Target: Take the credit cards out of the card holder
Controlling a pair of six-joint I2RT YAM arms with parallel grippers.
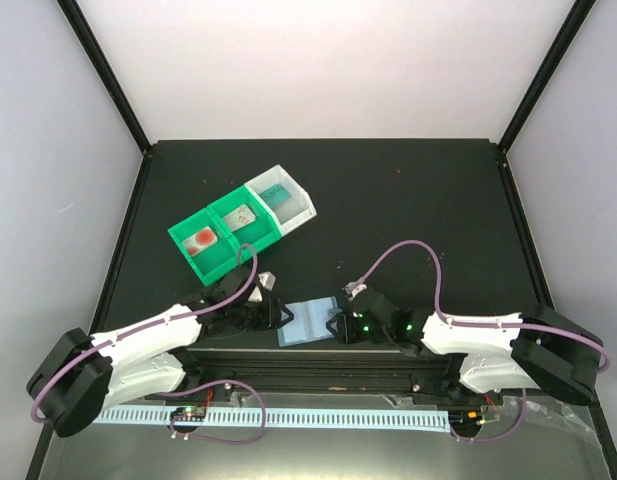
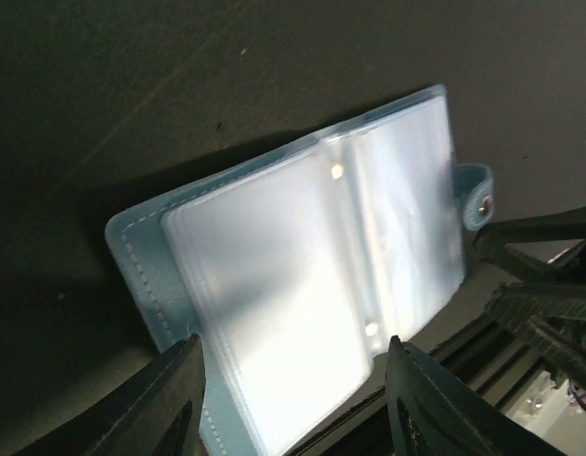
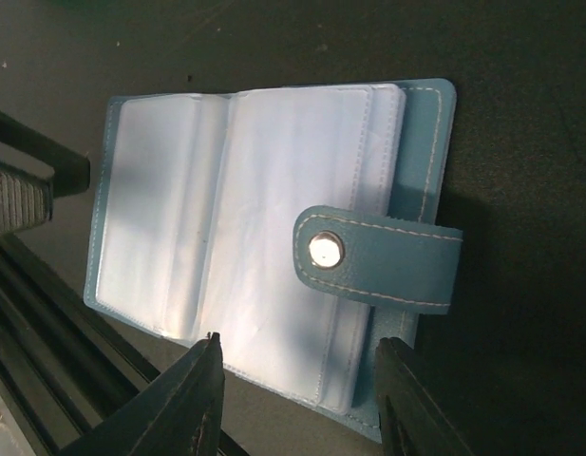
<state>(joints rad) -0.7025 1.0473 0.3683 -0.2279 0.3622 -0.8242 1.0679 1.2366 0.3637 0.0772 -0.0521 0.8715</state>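
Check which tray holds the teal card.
The white tray at the row's right end; the two green trays hold a pale card and a red-marked one.

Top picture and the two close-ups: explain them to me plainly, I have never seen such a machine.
Two robot arms are bolted at the near edge of a black table. The top picture looks down from above and behind them. Each close-up comes from a camera on one wrist. On the table lie green trays and a white tray with cards in them. An open blue card holder lies between the arms. The left gripper and right gripper each hang over it with jaws apart; neither clearly holds it.
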